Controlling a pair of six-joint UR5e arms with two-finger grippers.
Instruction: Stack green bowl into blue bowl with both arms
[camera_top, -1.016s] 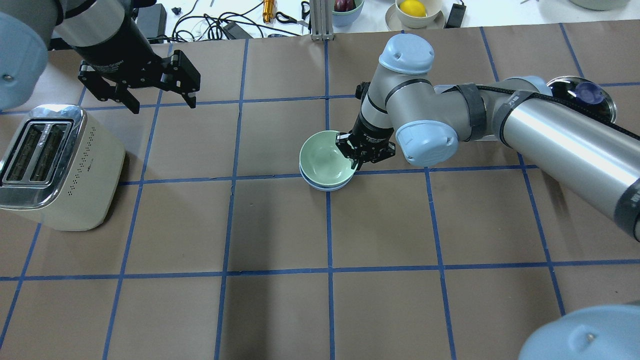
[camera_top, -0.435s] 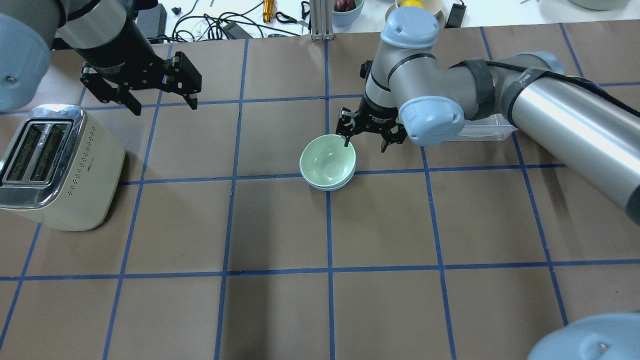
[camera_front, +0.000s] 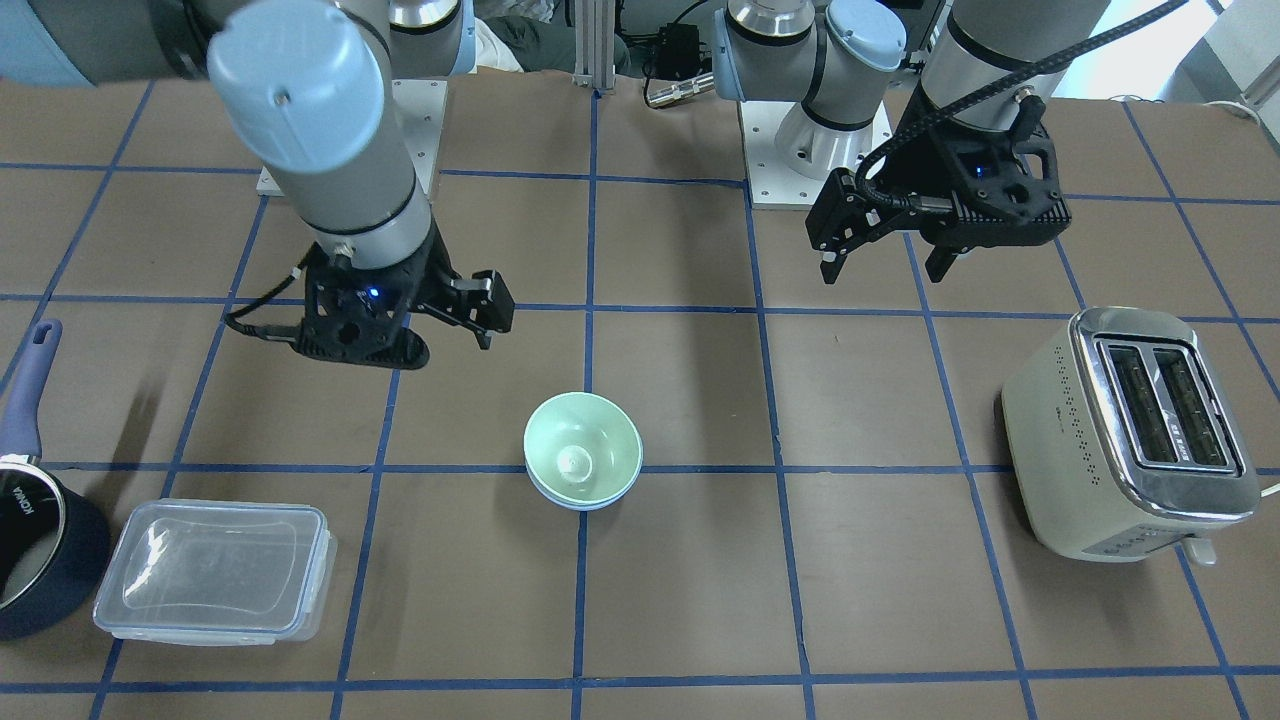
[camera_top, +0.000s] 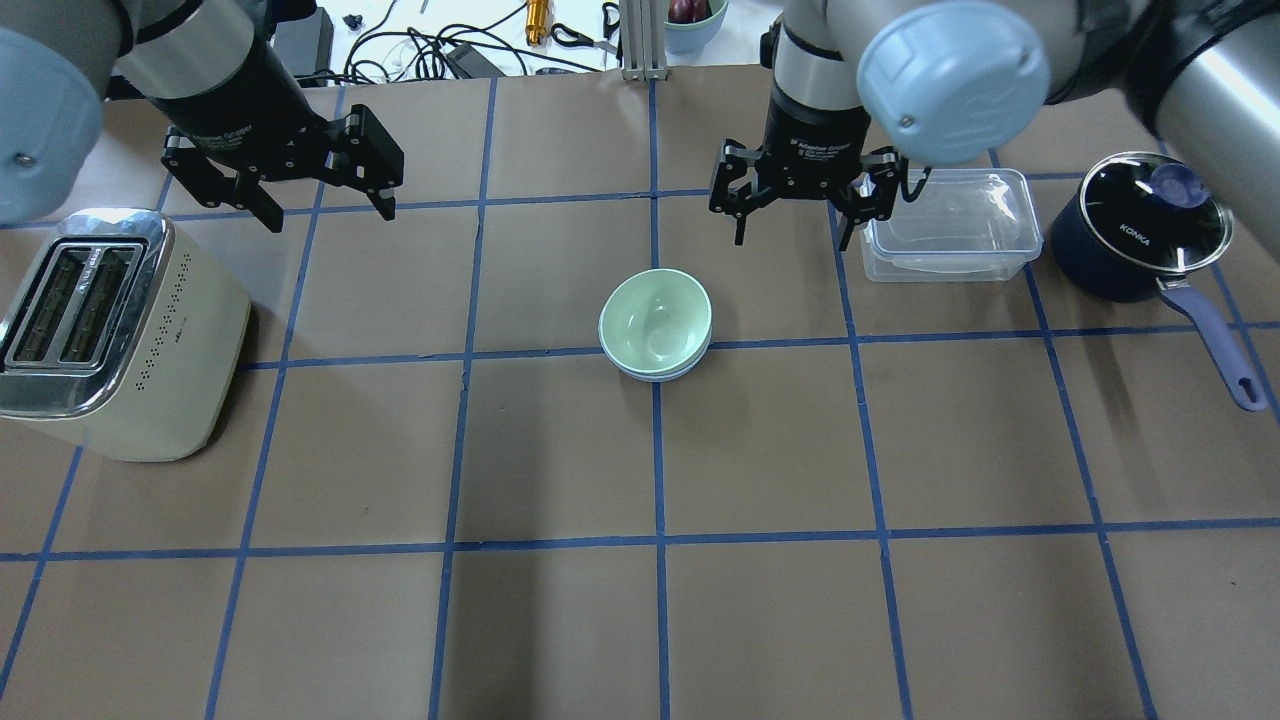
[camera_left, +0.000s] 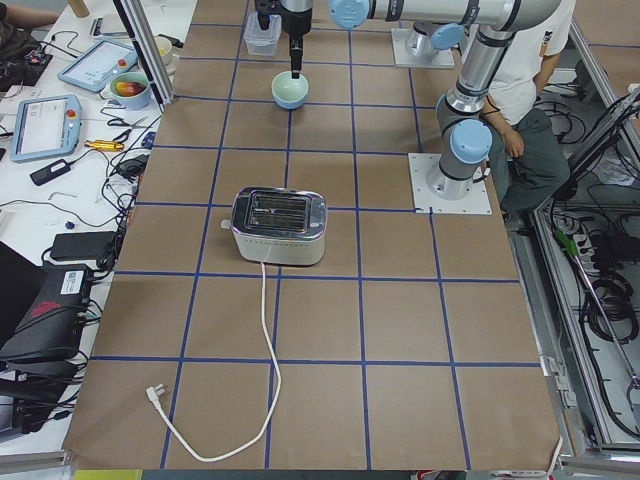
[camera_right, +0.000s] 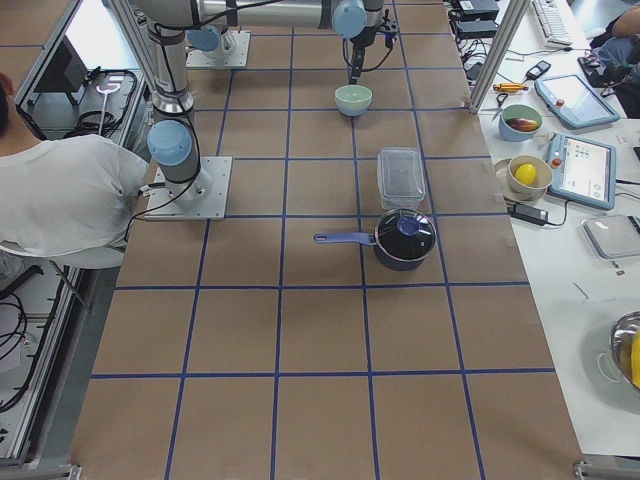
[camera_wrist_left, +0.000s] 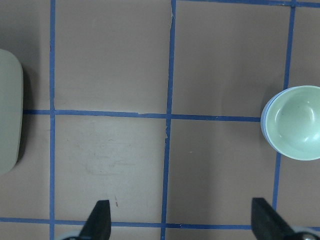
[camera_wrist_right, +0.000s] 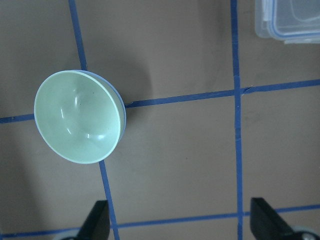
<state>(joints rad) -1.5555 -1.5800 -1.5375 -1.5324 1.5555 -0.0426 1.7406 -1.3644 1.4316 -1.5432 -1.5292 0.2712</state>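
Observation:
The green bowl (camera_top: 655, 318) sits nested inside the blue bowl (camera_top: 662, 376) at the table's middle; only the blue bowl's rim shows under it. Both also show in the front view, the green bowl (camera_front: 582, 448) in the blue bowl (camera_front: 586, 504), and in the right wrist view (camera_wrist_right: 77, 117). My right gripper (camera_top: 793, 235) is open and empty, raised above the table beyond the bowls and apart from them. My left gripper (camera_top: 328, 212) is open and empty, up in the air far to the left, beyond the toaster.
A cream toaster (camera_top: 110, 330) stands at the left. A clear lidded container (camera_top: 950, 235) and a dark navy saucepan (camera_top: 1140, 235) with a handle stand at the right, close to my right gripper. Cables and bowls lie past the table's far edge.
My right gripper let go of the green bowl's rim, opened, and rose away toward the table's far side. The green bowl stays in the blue bowl. My left gripper barely moved.

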